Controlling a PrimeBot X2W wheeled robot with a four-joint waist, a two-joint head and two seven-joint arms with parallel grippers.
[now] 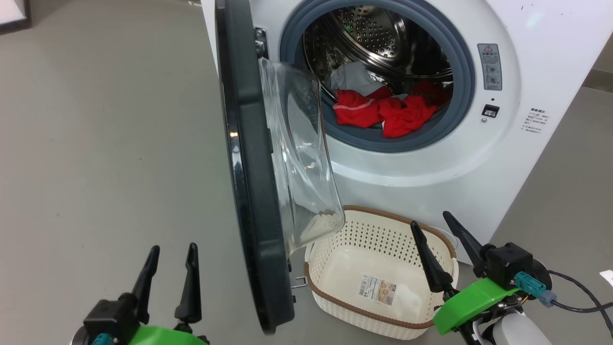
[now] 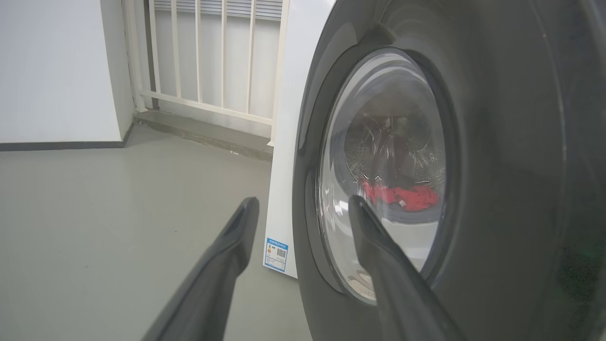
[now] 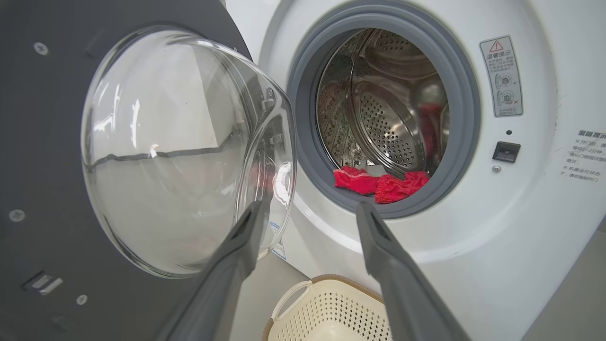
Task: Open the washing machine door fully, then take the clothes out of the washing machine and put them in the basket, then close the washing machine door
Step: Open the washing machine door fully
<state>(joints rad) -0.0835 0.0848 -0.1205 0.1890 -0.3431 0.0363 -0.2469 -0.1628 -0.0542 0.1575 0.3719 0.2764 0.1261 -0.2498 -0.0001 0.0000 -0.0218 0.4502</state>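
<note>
The washing machine (image 1: 431,163) stands ahead with its door (image 1: 254,182) swung out edge-on toward me, glass bowl (image 3: 180,147) bulging to the right. Red clothes (image 1: 383,112) and a white-grey piece (image 1: 354,76) lie at the drum's mouth; the red clothes (image 3: 378,182) also show in the right wrist view. The cream basket (image 1: 330,249) sits on the floor below the opening, with nothing but a sticker inside. My left gripper (image 1: 172,249) is open, low on the door's outer side, and the door's outer face (image 2: 497,189) takes up the right half of its wrist view. My right gripper (image 1: 431,220) is open over the basket's right rim.
Grey floor (image 1: 96,143) stretches wide to the left of the door. A white railing (image 2: 213,61) and a wall stand behind the machine's side. A black cable (image 1: 579,297) runs from my right gripper's wrist at the lower right.
</note>
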